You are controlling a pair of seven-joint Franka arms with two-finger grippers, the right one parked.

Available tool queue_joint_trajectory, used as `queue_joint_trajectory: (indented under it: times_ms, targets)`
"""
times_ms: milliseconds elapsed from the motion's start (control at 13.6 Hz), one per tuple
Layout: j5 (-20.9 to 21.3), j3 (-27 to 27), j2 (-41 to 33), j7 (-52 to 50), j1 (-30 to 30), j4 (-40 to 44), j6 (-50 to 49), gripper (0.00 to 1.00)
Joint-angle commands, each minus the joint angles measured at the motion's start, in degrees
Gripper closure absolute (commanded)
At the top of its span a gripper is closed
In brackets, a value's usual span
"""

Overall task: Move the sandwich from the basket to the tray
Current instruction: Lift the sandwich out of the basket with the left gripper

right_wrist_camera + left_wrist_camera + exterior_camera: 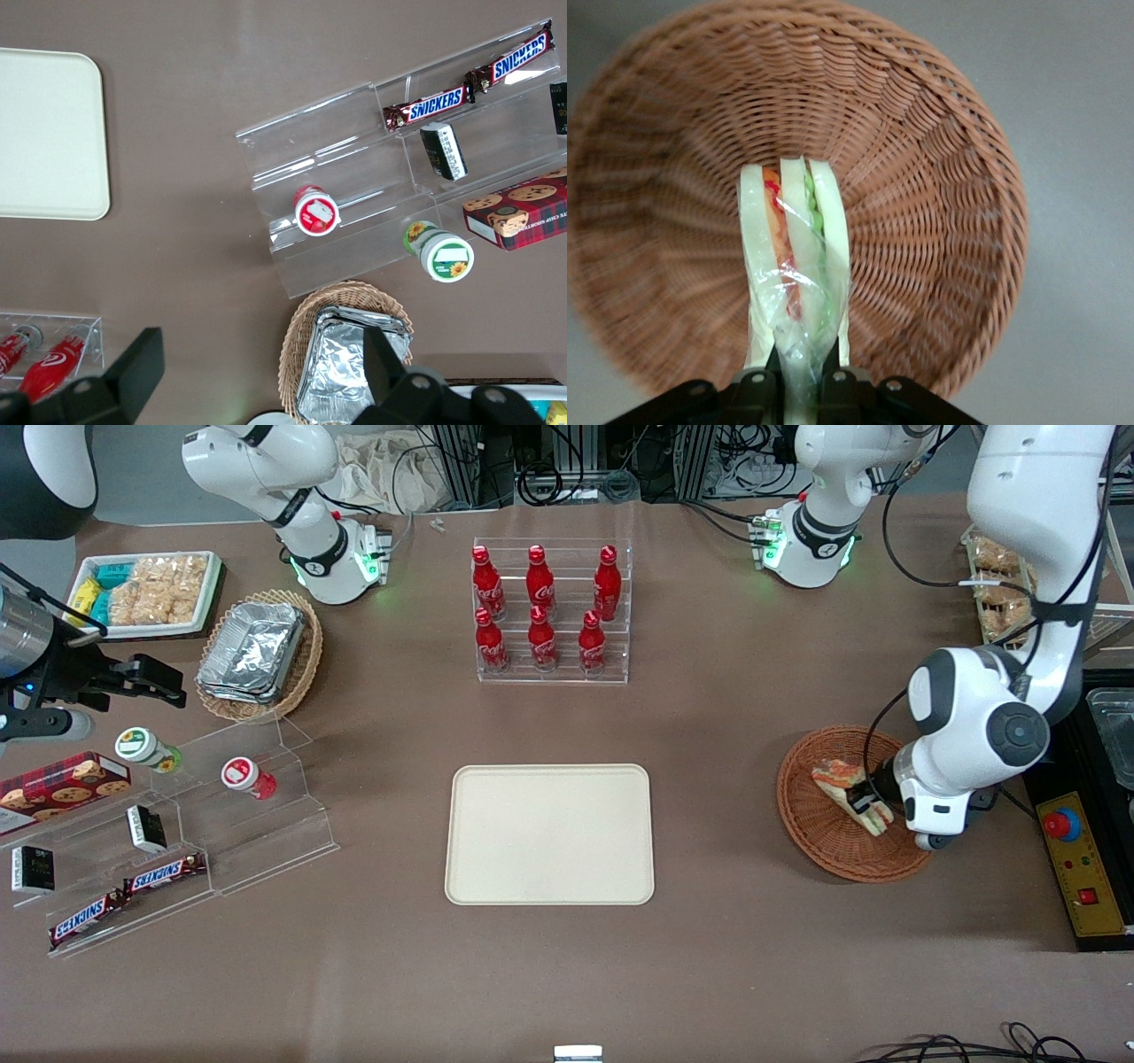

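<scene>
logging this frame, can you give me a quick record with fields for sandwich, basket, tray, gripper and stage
sandwich: wedge sandwich, clear-wrapped, in the basket, one end between the gripper's fingers
basket: round reddish-brown wicker basket, toward the working arm's end of the table
tray: cream tray, nothing on it, apart from the basket
gripper: left gripper, over the basket, shut on the sandwich
stage: sandwich gripped, not yet carried to the tray

We read "SNICKERS" on two brown candy bars [468, 78] lying end to end on the clear acrylic stand [354, 168]. The six red bottles [540, 607] in the clear rack bore white script too small to read. We could read no other lettering.
</scene>
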Motion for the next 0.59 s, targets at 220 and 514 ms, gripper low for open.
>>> queue_joint_trajectory:
  times_ms: [220,514]
  targets:
    - [0.4,-1.4,-7.6,0.4,-0.7,18.1,-23.9,0.98]
    - [0.0,-2.3,-7.6,4.5,-0.9,25.5,-30.5,0.99]
